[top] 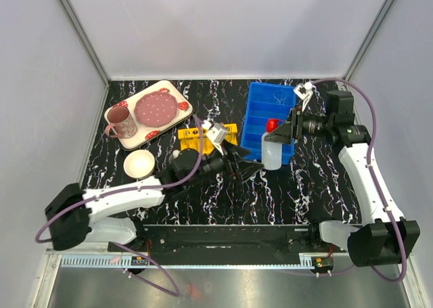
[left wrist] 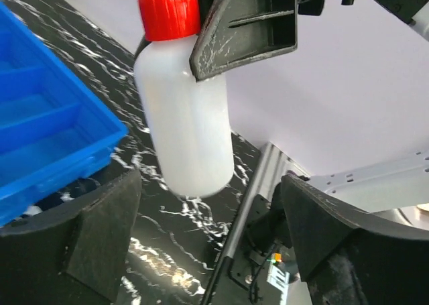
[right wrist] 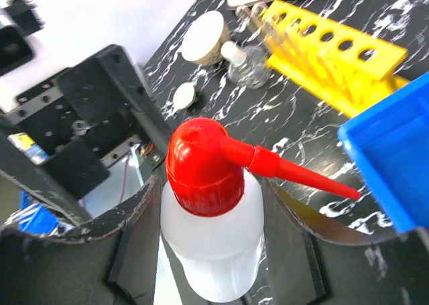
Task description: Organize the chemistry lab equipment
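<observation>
Just beside the blue tray (top: pixel 259 112), right claw (right wrist: pixel 211 248) tight around the squeeze bottle (right wrist: pixel 201 167), left claw (left wrist: pixel 208 251) wide apart, empty.

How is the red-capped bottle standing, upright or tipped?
Tipped: the squeeze bottle has its red cap toward the back, body clamped in the right gripper.

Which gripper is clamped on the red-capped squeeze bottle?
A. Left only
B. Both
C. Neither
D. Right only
D: the right gripper presses its fingers against both sides of the squeeze bottle, while the left gripper stands wide open, not touching it.
</observation>
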### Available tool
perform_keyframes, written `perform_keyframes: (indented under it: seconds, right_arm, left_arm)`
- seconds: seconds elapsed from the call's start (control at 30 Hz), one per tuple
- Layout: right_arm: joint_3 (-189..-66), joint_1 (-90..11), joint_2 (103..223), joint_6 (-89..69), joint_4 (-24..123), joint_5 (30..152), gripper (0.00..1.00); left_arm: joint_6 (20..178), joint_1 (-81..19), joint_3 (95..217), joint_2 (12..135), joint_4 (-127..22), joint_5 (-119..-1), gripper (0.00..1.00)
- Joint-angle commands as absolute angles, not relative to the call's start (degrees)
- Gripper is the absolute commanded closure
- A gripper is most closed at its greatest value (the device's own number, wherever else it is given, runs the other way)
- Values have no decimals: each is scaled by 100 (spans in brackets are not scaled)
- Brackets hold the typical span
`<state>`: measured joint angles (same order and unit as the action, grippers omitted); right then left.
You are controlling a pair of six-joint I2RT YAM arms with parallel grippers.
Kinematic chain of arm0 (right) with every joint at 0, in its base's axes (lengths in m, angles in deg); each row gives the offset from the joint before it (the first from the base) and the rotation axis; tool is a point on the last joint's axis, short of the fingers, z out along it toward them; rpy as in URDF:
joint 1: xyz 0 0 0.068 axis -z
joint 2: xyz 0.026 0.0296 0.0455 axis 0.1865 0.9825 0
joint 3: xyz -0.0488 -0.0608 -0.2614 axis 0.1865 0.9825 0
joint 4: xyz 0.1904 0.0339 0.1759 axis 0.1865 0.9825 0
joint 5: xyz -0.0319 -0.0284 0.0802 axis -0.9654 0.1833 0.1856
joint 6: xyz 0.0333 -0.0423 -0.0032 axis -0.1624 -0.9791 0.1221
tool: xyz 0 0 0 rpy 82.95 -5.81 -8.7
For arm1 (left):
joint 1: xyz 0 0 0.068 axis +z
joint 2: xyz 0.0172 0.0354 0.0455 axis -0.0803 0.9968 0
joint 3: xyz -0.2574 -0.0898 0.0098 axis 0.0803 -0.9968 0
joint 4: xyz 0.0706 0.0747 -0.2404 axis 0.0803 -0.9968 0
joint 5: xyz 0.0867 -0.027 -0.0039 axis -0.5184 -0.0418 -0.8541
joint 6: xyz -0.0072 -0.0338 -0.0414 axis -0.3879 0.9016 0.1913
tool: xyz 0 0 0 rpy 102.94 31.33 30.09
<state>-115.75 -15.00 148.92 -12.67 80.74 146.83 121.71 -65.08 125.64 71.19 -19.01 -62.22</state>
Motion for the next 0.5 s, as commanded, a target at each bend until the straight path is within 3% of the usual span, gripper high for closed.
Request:
perform_keyframes:
  seconds: [0.0, 0.07, 0.47]
  right_arm:
    - [-12256, -1532, 15137, -1891, 8478, 14009, 84]
    - [-12450, -1532, 15303, -2075, 8566, 13755, 84]
    - [-14804, -1549, 17112, -4079, 9129, 11269, 83]
  left_arm:
    - [11022, -6534, 12365, 6240, -3244, -7139, 8]
    - [10723, -6534, 12242, 5776, -3624, -7524, 1]
    - [10510, -6464, 11565, 3444, -6489, -9714, 1]
